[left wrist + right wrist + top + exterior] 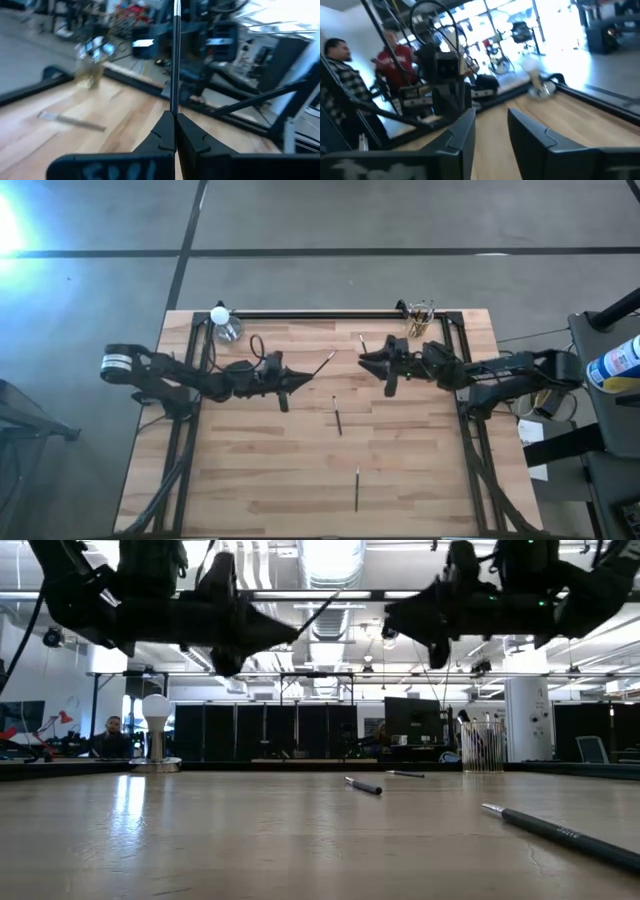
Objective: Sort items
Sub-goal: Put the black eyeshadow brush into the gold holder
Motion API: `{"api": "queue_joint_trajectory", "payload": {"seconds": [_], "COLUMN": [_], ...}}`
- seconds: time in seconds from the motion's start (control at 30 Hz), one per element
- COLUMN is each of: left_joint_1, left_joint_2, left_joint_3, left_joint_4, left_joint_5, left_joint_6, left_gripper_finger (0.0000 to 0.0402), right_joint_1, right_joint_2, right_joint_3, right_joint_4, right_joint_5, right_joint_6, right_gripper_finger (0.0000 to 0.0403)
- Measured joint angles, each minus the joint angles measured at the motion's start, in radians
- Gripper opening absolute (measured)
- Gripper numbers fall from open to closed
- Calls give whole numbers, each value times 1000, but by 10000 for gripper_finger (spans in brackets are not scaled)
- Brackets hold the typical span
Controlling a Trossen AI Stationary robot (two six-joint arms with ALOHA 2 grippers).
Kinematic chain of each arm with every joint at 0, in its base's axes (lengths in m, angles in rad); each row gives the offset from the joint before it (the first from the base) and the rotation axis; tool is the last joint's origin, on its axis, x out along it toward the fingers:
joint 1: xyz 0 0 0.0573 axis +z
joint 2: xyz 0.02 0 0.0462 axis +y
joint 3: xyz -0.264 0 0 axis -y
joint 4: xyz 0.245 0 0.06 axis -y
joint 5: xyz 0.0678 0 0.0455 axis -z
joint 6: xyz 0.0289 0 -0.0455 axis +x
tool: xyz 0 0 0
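Nearest the front table edge, one dark stick (357, 488) lies flat on the bare wood. A second stick (338, 420) lies a little farther back, near table centre. Both are loose and untouched.

Above mid-table, the left gripper (300, 382) hangs in the air with fingers pressed together on a thin stick (324, 364), pinched at its lower end only; the shaft juts out past the fingertips toward the right arm. The right gripper (366, 360) faces it, raised, fingers parted with a clear gap and nothing between them. A short stick (362, 341) lies just behind it.

At the back rail: a clear glass cup (420, 314) on the right holding several sticks, and a glass with a white bulb (222, 320) on the left.

Risks, judged: the end pinch leaves a long free lever, so a fast swing or a knock against the right gripper could twist the stick loose and drop it. It could also catch the cup rim and tip the cup.

Unclear: the held stick's tip type, the count in the cup, which container takes which kind.
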State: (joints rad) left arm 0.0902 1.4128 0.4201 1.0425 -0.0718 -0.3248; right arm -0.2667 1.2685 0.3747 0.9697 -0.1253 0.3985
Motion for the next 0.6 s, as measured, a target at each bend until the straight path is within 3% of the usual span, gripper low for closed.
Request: {"api": "queue_joint_trajectory", "payload": {"seconds": [0.33,0.6], "left_joint_1": [0,-1], "left_joint_2": [7,7], "left_joint_3": [60,57], "left_joint_4": [-3,-14], "left_joint_5": [55,54], "left_joint_6": [69,69], "left_gripper_finger": [0,0], "right_joint_1": [33,35], "right_joint_2": [201,268], "right_joint_3": [203,304], "right_joint_4": [92,91], "right_joint_5": [-87,-86], "right_joint_6": [-3,-13], "right_gripper_finger": [159,154]}}
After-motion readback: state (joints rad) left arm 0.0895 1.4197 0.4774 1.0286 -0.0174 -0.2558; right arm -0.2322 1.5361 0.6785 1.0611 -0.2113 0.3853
